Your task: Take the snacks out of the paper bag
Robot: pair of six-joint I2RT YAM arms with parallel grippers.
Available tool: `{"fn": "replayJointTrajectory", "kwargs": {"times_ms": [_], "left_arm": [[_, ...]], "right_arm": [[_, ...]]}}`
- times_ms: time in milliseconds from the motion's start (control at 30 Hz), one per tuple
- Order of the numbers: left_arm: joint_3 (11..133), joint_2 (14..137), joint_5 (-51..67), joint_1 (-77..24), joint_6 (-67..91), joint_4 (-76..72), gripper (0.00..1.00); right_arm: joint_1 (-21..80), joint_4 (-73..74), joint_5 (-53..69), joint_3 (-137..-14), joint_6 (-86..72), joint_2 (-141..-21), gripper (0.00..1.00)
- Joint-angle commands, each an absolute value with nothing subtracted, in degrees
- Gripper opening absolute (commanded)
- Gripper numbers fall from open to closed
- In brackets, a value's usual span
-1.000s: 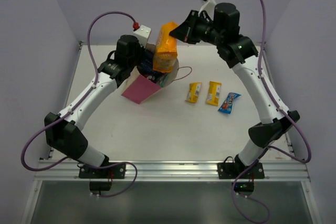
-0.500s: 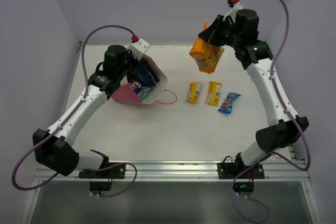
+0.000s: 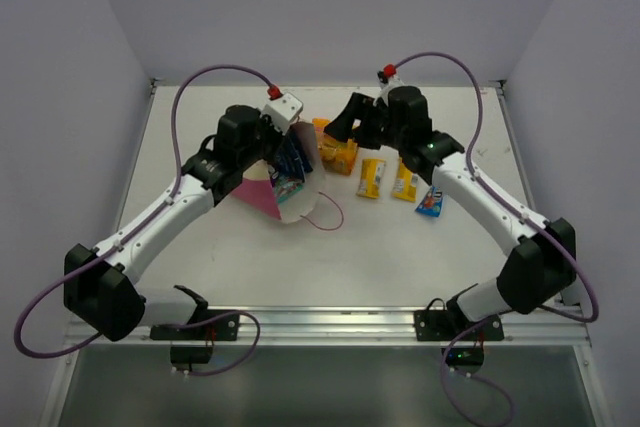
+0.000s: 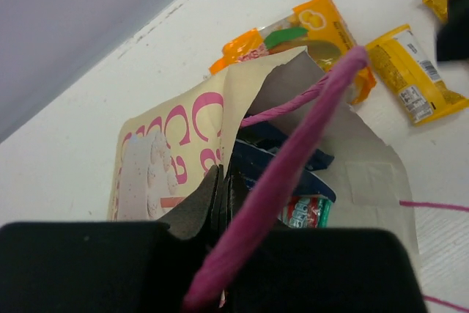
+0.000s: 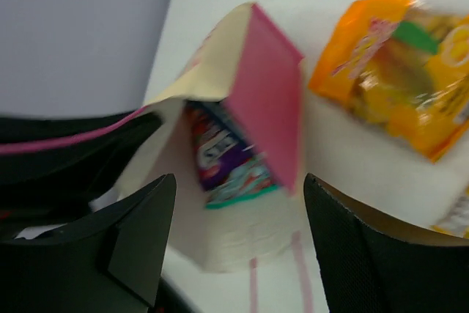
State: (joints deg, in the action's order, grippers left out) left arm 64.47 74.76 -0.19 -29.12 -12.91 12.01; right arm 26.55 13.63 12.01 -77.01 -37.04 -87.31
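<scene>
- While left gripper (image 3: 288, 139) is clamped shut on the paper bag (image 3: 283, 190) rim by its cord handle (image 4: 293, 159), bag leans tipped, mouth toward right arm: likely for access.
- Right gripper (image 5: 238, 210) jaws spread, empty, facing the mouth; purple packet (image 5: 223, 155) inside.
- Orange-yellow packet (image 3: 338, 153) on table (image 3: 400, 257) just beside bag; small yellow packets (image 3: 372, 177), small blue packet (image 3: 433, 197) farther right.

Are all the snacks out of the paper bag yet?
Not yet. Done: the orange packet, two yellow packets and a small blue packet lie on the table. In hand: the left end effector pinches the paper bag at its rim, tipping it; the right end effector is open and empty, facing the bag's mouth. Left: other packets, dark blue and purple, show inside.
</scene>
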Motion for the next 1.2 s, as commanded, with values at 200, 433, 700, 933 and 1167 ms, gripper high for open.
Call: {"fn": "replayJointTrajectory", "kwargs": {"times_ms": [200,433,700,933,1167], "left_arm": [[67.3,77.6,-9.5,-30.8,2.2,9.3,0.00],[67.3,78.0,-9.8,-30.8,4.7,9.8,0.00],[68.8,78.7,-8.9,-30.9,6.8,10.3,0.00],[69.7,78.9,-4.9,-30.8,8.8,10.8,0.00],[69.4,78.7,-3.7,-30.8,9.6,11.1,0.00]], "right_arm": [[41.2,-4.4,9.2,-64.7,-55.4,-84.6,0.73],[41.9,-9.5,10.0,-59.7,-60.6,-93.3,0.71],[42.0,-10.8,12.2,-63.6,-64.2,-105.8,0.71],[41.9,-14.6,14.3,-68.8,-66.1,-113.2,0.64],[41.9,-17.8,16.3,-73.1,-66.7,-117.9,0.36]]}}
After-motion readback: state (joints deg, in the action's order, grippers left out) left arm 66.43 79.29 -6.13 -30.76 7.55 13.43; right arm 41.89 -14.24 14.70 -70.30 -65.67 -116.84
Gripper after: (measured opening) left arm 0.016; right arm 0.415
